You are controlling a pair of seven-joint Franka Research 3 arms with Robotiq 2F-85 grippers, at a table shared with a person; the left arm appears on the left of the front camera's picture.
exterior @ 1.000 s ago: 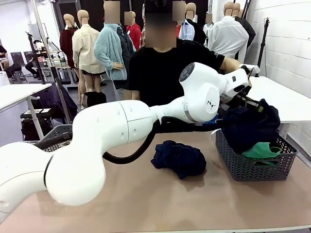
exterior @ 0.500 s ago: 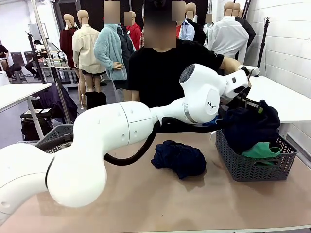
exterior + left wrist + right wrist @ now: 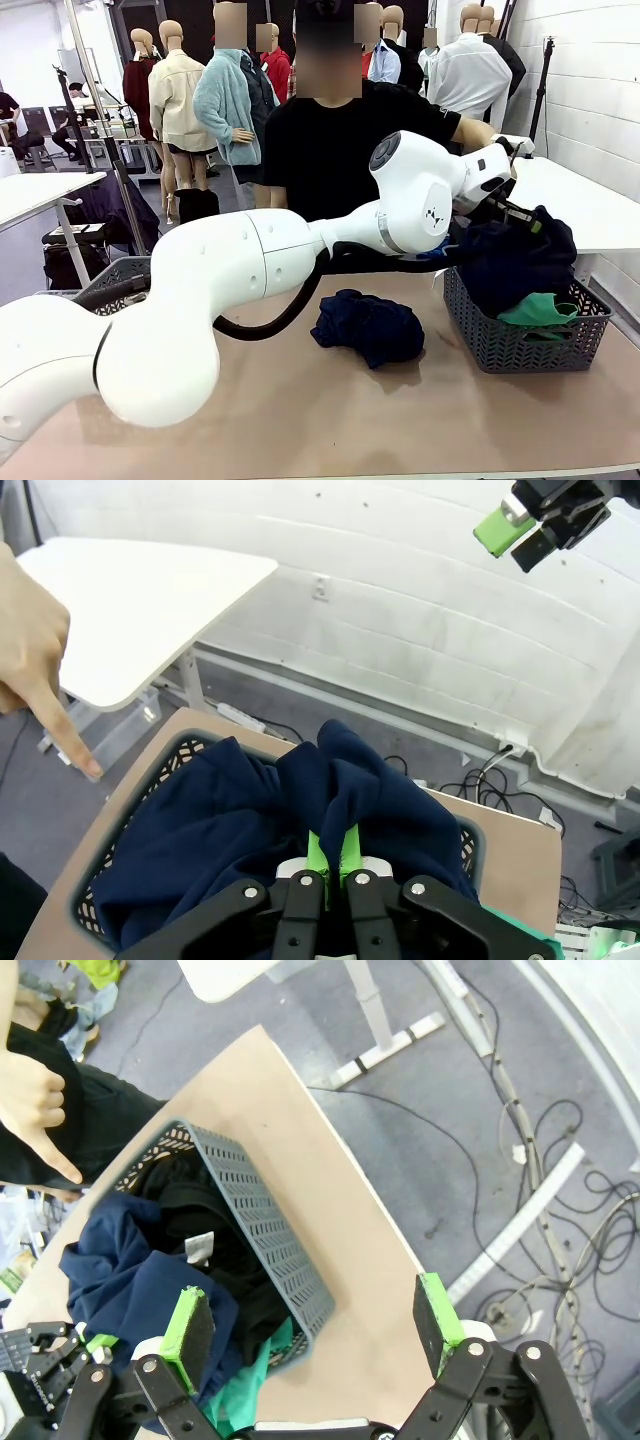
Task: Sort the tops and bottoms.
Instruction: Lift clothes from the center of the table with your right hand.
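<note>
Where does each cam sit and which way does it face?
Front: between the arms, facing the person across the table; left arm crosses it.
Left wrist: above the basket, looking down; its jaws shut on the navy garment.
Right wrist: high above the basket, looking down; its jaws open.
Shared: basket, navy garment.

The front view faces across the desk (image 3: 300,420) toward the person. The left wrist view sits close above the basket (image 3: 105,850), while the right wrist view looks down from high; all 3 share that basket
</note>
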